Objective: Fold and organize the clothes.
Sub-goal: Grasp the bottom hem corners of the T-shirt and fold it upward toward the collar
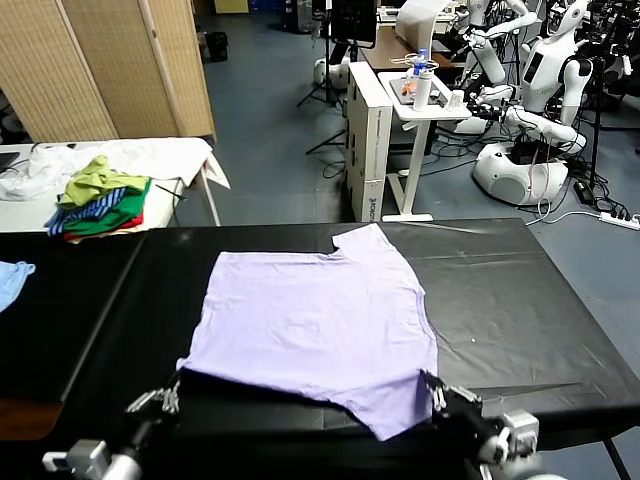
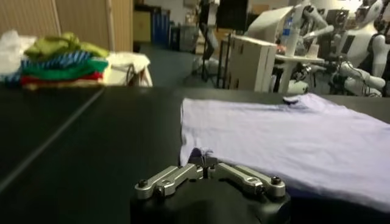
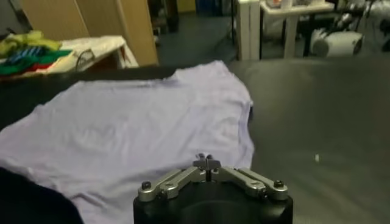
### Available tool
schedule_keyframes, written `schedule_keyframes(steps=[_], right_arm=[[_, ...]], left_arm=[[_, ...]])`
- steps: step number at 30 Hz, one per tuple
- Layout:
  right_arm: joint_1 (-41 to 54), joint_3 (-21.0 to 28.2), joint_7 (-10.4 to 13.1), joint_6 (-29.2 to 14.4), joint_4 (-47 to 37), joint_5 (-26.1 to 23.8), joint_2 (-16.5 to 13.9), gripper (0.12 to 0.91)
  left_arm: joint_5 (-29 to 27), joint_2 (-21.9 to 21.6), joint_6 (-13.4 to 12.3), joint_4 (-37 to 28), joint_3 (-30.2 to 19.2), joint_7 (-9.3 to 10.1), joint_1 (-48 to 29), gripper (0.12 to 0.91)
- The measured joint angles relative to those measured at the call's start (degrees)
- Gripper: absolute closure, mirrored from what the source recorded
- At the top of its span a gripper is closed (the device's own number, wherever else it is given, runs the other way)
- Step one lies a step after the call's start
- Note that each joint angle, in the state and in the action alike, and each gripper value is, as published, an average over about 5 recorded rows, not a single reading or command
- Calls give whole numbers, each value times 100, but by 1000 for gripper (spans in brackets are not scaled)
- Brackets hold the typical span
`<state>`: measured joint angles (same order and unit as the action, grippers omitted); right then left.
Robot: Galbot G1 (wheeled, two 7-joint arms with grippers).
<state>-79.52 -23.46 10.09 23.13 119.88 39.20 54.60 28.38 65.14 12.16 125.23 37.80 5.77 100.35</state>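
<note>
Head view: the T-shirt (image 1: 315,325) is spread out with only its far part on the black table (image 1: 520,290) — no fold made yet; the left gripper (image 1: 168,398) and right gripper (image 1: 434,385) are pinched closed at its near corners, holding them up.

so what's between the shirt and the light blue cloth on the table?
Nothing: in the head view only bare black table lies between the T-shirt and the light blue cloth.

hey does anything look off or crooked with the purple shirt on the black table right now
Slightly. The lavender T-shirt lies askew on the black table with its near side raised, its edges angled to the table's sides. The left gripper and right gripper are shut on its two near corners. Nothing looks torn or spilled.
</note>
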Motion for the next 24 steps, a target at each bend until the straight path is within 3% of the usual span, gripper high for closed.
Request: schedule_keyframes(steps=[11,24], right_arm=[[1104,830,73,46,-865,-275,45,886],[1424,1001,111,66,-1315,-388,235,886]], left_arm=[[-238,-236,36,-647,-375,-12,-1006,883],[-254,-426,24,-1346,-598,-1,-1519,883]])
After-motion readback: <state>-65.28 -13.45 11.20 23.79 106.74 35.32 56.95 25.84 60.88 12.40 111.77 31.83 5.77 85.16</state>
